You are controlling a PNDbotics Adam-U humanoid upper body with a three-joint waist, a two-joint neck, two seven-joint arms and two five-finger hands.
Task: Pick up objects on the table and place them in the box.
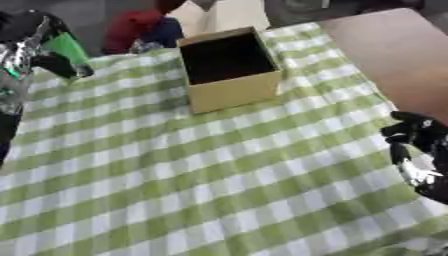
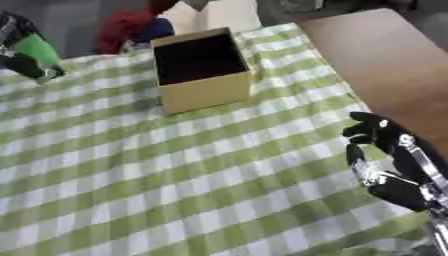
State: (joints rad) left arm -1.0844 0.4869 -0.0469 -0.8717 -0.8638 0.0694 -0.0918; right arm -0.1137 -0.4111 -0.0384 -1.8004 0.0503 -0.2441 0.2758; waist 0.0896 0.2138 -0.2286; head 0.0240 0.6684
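In the left eye view, a tan cardboard box [image 1: 229,70] stands open on the far part of the green-and-white checked cloth [image 1: 192,190]; its inside looks dark. At the upper left the left hand [image 1: 54,61] is raised above the table's edge, fingers curled round a bright green object [image 1: 66,47].

In the right eye view, the right hand [image 2: 383,150] rests by the cloth's right edge, near the bare brown tabletop [image 2: 385,65]; its fingers are bent at ease and hold nothing. The box sits well apart from it.
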